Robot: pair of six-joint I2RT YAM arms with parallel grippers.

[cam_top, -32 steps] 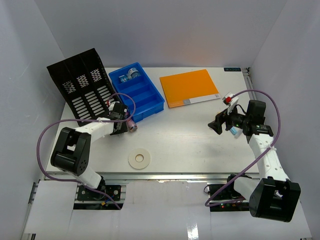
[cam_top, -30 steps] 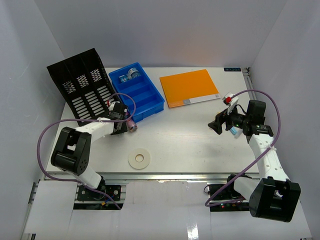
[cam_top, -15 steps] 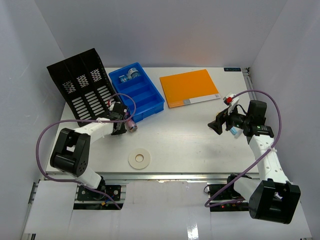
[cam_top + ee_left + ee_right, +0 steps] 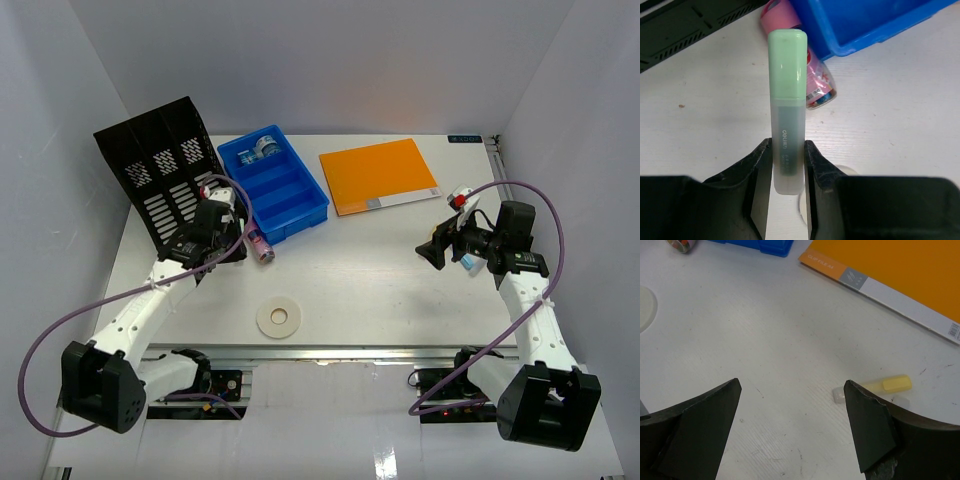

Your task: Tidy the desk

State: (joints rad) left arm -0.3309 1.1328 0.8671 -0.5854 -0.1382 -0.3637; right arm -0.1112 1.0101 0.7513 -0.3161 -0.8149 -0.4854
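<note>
The left gripper [image 4: 788, 165], clamped on a green highlighter [image 4: 786, 95], had been carried just beside the blue tray [image 4: 296, 222], so depositing seemed next. The right gripper [image 4: 790, 405] was held with jaws apart, well right of the tray, above the desk [image 4: 380, 290] bearing it.

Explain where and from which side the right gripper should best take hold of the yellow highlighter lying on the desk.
Probably mid-barrel on the yellow highlighter, from straight above. It lies flat on the desk, so only its long sides are free; the open right gripper should turn until it straddles the narrow width.
</note>
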